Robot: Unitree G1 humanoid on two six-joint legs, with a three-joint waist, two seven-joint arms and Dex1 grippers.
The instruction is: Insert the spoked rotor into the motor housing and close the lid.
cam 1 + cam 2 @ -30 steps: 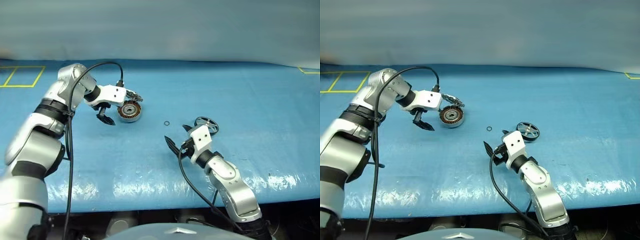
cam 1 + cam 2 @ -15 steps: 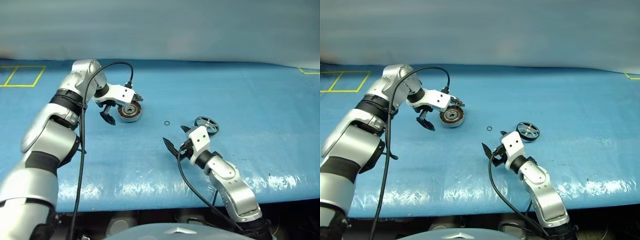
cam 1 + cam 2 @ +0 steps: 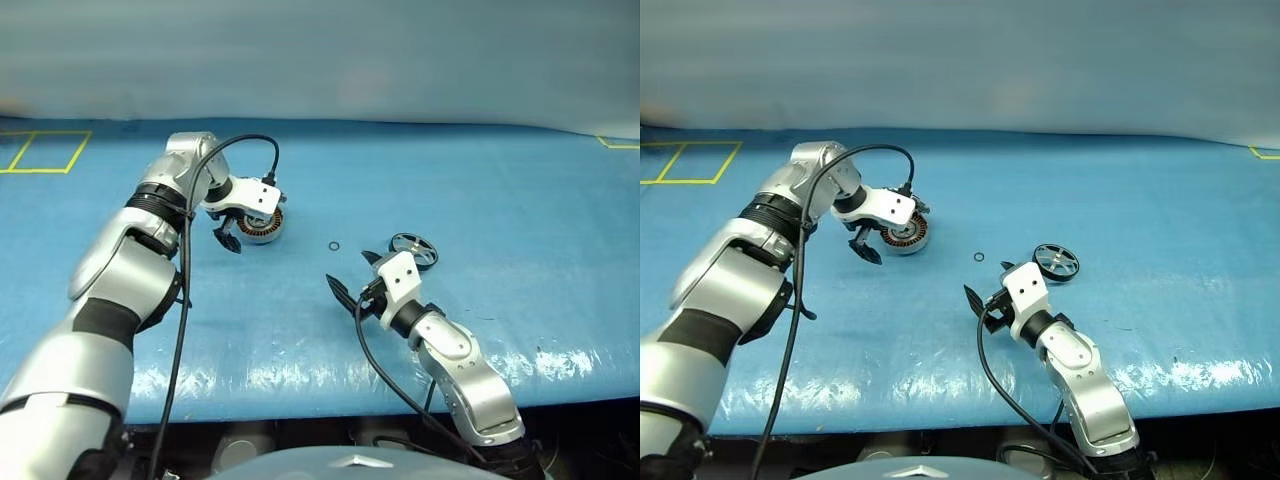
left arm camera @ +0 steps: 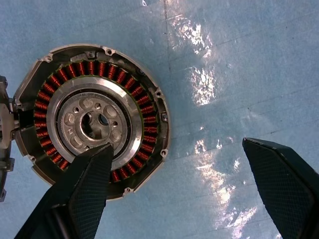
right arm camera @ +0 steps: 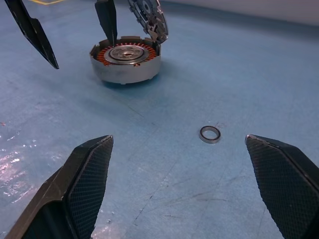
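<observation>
1. The left hand point(image 3: 232, 232), fingers spread and empty, hangs over the motor housing point(image 3: 262, 225), whose lid point(image 5: 149, 17) stands raised.
2. The right hand point(image 3: 352, 283), also spread and empty, waits at about 7 o'clock from the spoked rotor point(image 3: 414, 250) on the blue surface point(image 3: 520, 200).
3. Risk: closing the lid now would shut the rotor out.
4. The small ring point(image 3: 333, 246) could be mistaken for the rotor.
</observation>
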